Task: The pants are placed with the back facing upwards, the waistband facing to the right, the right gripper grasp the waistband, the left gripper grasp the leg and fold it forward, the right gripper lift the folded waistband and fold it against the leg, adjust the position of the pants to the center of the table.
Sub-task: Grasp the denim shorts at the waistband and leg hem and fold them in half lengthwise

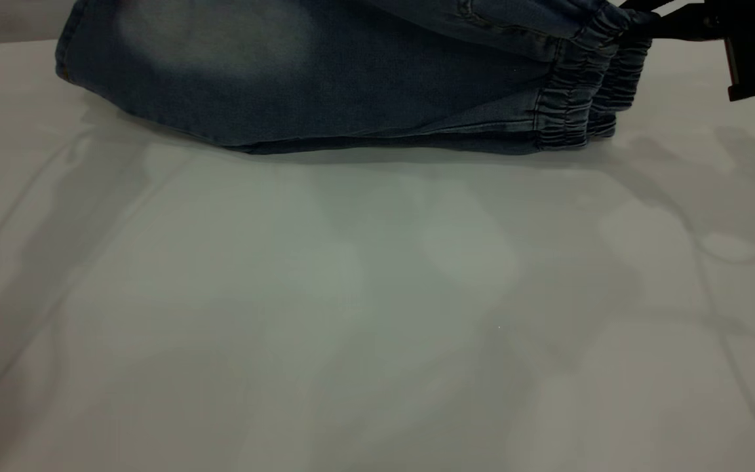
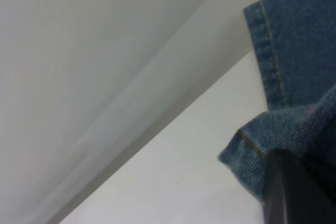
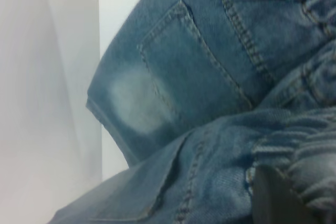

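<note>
The left claw point(image 2: 294, 192) is clenched on a hem corner of the pants point(image 1: 325, 78), denim bunched over its dark jaw in the left wrist view; it is out of the exterior view. The pants lie folded lengthwise at the far edge of the worktop point(image 1: 377, 314), a faded patch toward the left end. At the right end the ruffled waistband point(image 1: 587, 98) is doubled, its upper part lifted and pinched by the right claw point(image 1: 653, 23)
</note>
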